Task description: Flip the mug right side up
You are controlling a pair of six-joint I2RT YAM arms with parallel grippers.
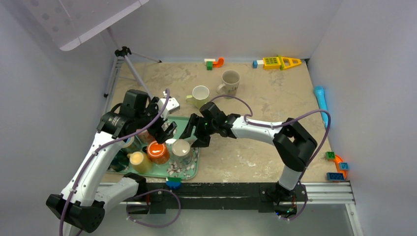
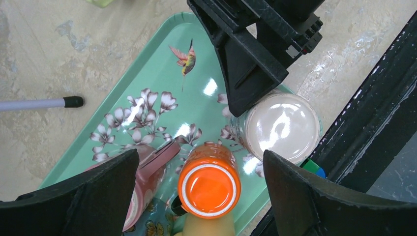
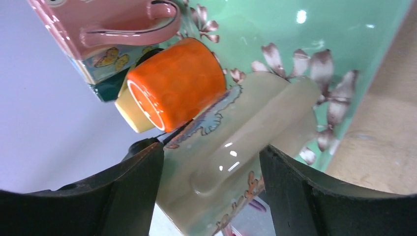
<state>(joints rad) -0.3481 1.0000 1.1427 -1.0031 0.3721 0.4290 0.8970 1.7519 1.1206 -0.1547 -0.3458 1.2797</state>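
The cream mug (image 1: 181, 147) stands upside down at the right edge of the green tray (image 1: 195, 164), close to an orange mug (image 1: 157, 151). The right gripper (image 1: 195, 134) straddles it, but I cannot tell whether the fingers press it. The left gripper (image 1: 165, 132) hangs spread wide above the tray, partly hiding the other mugs.

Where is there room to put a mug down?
The table is bare between the beige mug and the blue tube, and between the tray and the right arm. The tray is crowded with mugs.
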